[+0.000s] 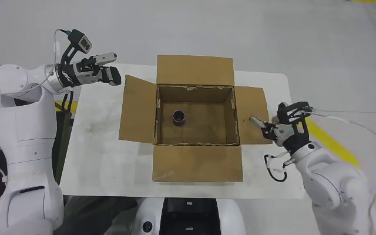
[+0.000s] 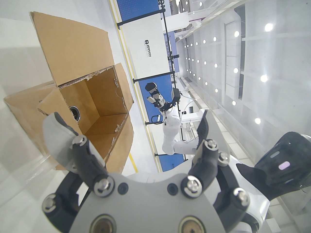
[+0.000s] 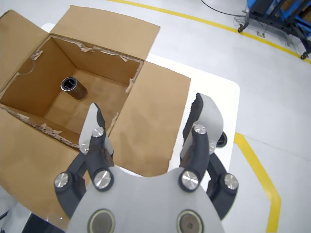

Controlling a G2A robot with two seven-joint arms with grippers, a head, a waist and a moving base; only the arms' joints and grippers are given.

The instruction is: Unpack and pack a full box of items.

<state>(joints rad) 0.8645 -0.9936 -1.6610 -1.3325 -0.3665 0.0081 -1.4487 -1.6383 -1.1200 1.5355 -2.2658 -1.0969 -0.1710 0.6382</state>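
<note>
box [image 1: 197, 163] mid table [image 1: 100, 147], flaps out | lone can [image 1: 178, 118] by left wall, tons of room | left gripper [image 1: 113, 67], far-left corner: wide open, empty | right gripper [image 1: 261, 125] over right flap: same

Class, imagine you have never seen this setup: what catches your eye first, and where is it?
An open cardboard box sits in the middle of the table, flaps spread, with one small dark can standing on its floor. The left gripper hangs open by the table's far left corner; the right gripper hangs open over the box's right flap.
</note>
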